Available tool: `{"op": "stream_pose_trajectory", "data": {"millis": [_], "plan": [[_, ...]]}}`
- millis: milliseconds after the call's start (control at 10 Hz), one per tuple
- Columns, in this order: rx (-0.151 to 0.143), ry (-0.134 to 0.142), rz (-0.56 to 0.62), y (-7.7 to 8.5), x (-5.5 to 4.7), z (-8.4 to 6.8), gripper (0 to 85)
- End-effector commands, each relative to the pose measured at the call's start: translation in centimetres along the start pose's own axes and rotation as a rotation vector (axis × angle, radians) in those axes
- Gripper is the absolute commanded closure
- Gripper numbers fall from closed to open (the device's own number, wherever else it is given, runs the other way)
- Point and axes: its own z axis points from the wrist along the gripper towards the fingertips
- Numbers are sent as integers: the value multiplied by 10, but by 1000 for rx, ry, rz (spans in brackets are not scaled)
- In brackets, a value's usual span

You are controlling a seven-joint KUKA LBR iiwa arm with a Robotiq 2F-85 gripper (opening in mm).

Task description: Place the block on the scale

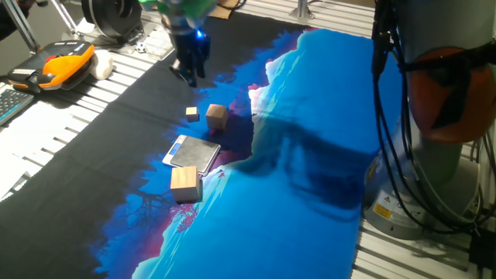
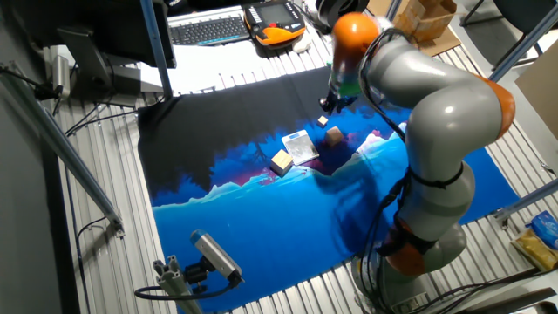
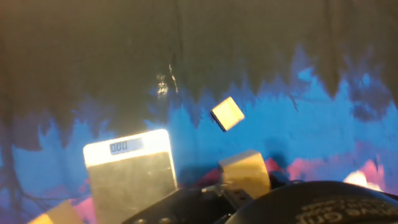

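Observation:
The block point(image 1: 216, 115), a mid-sized tan wooden cube, sits on the cloth just beyond the scale point(image 1: 192, 153), a flat grey plate with a white strip. My gripper point(image 1: 191, 71) hangs above the black cloth behind the block, apart from it, empty, with its fingers looking spread. In the other fixed view the gripper point(image 2: 329, 101) is just above the block point(image 2: 333, 136) and up-right of the scale point(image 2: 300, 146). In the hand view the block point(image 3: 244, 173) is at the bottom centre, partly hidden by the hand's dark housing, and the scale point(image 3: 130, 177) lies to its left, reading 000.
A tiny tan block point(image 1: 192, 113) lies left of the block and also shows in the hand view point(image 3: 227, 114). A larger tan block point(image 1: 184, 184) sits in front of the scale. The black and blue cloth point(image 1: 310, 116) covers the table. An orange pendant point(image 1: 62, 62) lies far left.

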Motion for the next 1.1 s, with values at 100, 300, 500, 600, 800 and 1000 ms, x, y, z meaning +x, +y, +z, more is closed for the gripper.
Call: {"op": "stream_pose_trajectory", "data": {"millis": [100,300,500,600,800,1000], "plan": [[6,0,-26,5,5,67,0],[15,8,-57,3,9,80,0],[-13,-4,-71,-5,17,98,0],[-17,-8,-71,-6,20,106,0],[-22,-9,-79,-6,25,118,0],[-30,-13,-94,-10,28,127,0]]}}
